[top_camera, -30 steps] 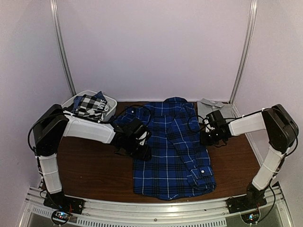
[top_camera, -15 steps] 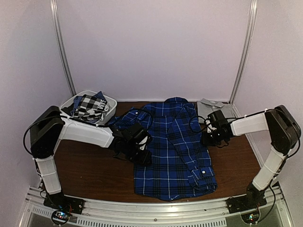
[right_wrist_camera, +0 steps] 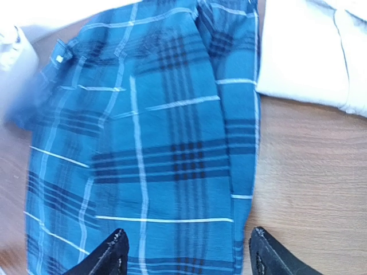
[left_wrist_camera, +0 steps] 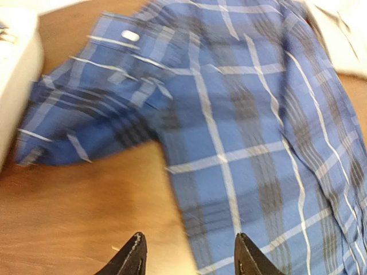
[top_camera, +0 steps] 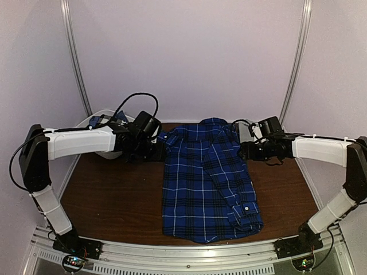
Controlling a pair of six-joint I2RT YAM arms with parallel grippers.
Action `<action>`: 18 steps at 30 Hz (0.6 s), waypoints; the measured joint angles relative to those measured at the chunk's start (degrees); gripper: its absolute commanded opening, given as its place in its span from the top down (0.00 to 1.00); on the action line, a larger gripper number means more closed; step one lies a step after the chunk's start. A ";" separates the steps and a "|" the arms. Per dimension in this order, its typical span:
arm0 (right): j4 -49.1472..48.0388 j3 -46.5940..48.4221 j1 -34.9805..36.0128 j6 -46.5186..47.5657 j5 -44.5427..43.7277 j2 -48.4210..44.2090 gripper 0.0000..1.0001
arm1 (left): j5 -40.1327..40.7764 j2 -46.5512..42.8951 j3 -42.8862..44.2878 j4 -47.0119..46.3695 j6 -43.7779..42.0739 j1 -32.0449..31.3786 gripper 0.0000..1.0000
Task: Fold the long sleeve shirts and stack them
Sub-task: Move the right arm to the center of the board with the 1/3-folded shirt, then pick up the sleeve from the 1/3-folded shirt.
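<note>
The table carries the blue shirt spread flat mid-surface, collar at the far side. Its right sleeve is laid down over the body, while its left sleeve is bunched out toward the basket. The grey shirt lies at the far right with its edge just beside the blue one. I have the left gripper hovering over the shirt's left edge below that loose sleeve, jaws moderately apart and holding nothing. The right gripper hangs over the right edge, jaws wide and also empty. My worry is the left sleeve. If I pinch too deep I expect to catch the body layer underneath and drag the whole shirt askew, undoing the fold on the right. On the right, a pinch placed too far out could catch grey cloth along with blue. A sleeve swung wide could also snag the basket wall.
</note>
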State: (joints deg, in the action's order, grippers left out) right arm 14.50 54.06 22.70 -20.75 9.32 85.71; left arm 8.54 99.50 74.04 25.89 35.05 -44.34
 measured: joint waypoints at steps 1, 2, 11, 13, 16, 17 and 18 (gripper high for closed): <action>-0.15 0.02 0.07 -0.09 0.57 -0.79 0.25 | 0.81 0.00 0.61 0.20 -0.13 1.22 0.46; -0.20 0.02 0.11 -0.17 1.16 -1.64 0.24 | 1.46 0.00 1.07 0.46 -0.33 2.34 0.46; -5.09 -0.63 0.15 -1.79 4.50 -11.74 0.21 | 5.84 7.37 13.55 2.58 -5.22 8.74 0.46; -6.64 -1.14 0.17 -2.21 4.83 -14.27 0.20 | 5.84 10.99 17.77 2.67 -6.80 9.55 0.46; -8.66 -1.88 0.17 -3.19 4.92 -17.97 0.19 | 5.05 16.79 23.89 2.43 -9.40 10.16 0.45; -8.94 -1.97 0.17 -3.30 4.92 -18.86 0.19 | 4.52 18.64 25.68 2.40 -10.19 10.21 0.45; -9.14 -1.97 0.17 -3.45 4.90 -19.43 0.19 | 4.13 20.02 27.06 2.43 -10.78 10.25 0.45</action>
State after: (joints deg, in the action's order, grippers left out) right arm 5.37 52.10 22.87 -24.21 14.22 66.28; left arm 12.67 119.52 101.10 28.32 24.27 -34.09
